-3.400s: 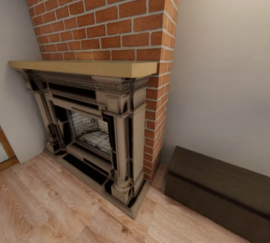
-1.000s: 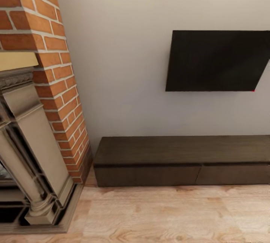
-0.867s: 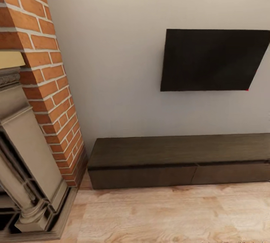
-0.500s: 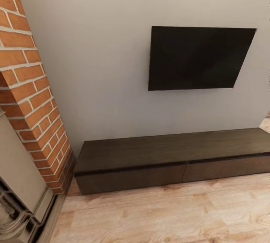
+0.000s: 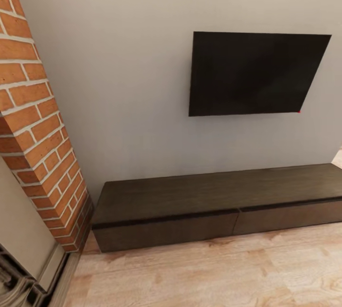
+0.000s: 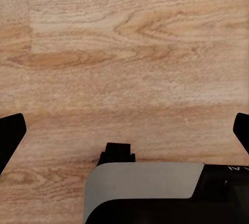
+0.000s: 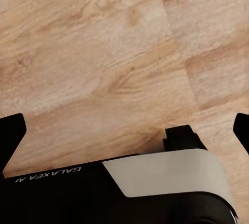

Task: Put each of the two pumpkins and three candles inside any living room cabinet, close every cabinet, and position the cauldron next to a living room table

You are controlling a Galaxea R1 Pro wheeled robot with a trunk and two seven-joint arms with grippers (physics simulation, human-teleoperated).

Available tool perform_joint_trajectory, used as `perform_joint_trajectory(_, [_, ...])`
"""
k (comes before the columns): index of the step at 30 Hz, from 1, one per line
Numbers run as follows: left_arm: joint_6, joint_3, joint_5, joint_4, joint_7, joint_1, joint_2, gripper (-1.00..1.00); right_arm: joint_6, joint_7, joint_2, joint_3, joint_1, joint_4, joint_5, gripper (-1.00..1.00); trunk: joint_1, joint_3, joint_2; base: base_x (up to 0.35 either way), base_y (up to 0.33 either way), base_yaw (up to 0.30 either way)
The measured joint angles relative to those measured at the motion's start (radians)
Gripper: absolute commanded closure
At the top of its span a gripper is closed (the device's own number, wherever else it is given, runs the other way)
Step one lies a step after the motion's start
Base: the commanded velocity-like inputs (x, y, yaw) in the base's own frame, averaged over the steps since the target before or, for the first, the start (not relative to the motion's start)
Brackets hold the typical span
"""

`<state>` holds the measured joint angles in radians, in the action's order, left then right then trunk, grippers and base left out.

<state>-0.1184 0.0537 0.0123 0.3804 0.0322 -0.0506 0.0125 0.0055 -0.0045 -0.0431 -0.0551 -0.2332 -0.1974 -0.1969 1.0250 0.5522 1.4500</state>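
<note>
Stretching across the lower half of the head view, the cabinet [image 5: 199, 202] sits low against the pale grey wall [image 5: 123, 60], running from just beside the brick chimney [image 5: 33, 122] at the left out to the right edge of the frame. Its two wide drawer fronts are flush with the body, so both drawers read as closed, and its dark-brown top is bare. Above it, in the upper right of the frame, a black flat screen [image 5: 251, 74] hangs on the wall, with a tiny red dot at its lower right corner. A corner of the grey-black fireplace surround [image 5: 19, 274] shows at the lower left, and light wooden floor [image 5: 213, 274] fills the bottom.

In the left wrist view, the left gripper [image 6: 124, 130] points down at the wood-grain floor; its two dark fingertips sit at opposite edges of the frame, spread wide with nothing between them. In the right wrist view, the right gripper [image 7: 124, 130] stands likewise, fingers far apart over bare floorboards, holding nothing.
</note>
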Motion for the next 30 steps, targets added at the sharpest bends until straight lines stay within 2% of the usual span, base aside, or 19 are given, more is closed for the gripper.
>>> perform_joint_trajectory(14, [0.002, 0.001, -0.001, 0.000, -0.001, 0.000, 0.000, -1.00, -0.001, 0.000, 0.002, -0.010, 0.000, -0.005, -0.009, -1.00, 0.000, 0.000, 0.000, 0.006, -0.002, 0.000])
perform_joint_trajectory(23, [0.020, 0.003, -0.007, 0.003, -0.007, 0.000, 0.000, -1.00, -0.002, 0.009, 0.007, -0.016, 0.000, -0.005, -0.019, -1.00, 0.000, 0.000, 0.000, 0.000, -0.111, 0.000])
perform_joint_trajectory(26, [0.083, 0.005, -0.012, 0.011, -0.010, 0.000, -0.001, -1.00, -0.003, 0.013, 0.009, -0.021, 0.000, -0.005, -0.020, -1.00, 0.000, 0.000, 0.000, 0.000, -0.017, 0.000])
perform_joint_trajectory(28, [0.170, 0.008, -0.014, 0.047, -0.012, 0.000, -0.002, -1.00, -0.003, 0.022, 0.010, -0.037, 0.000, -0.005, -0.022, -1.00, 0.000, 0.000, 0.000, 0.000, -0.008, 0.000])
perform_joint_trajectory(30, [0.356, 0.013, -0.017, 0.172, -0.020, 0.000, -0.001, -1.00, -0.006, 0.066, 0.011, -0.090, -0.001, -0.008, -0.029, -1.00, 0.000, 0.000, 0.000, 0.000, -0.003, 0.000])
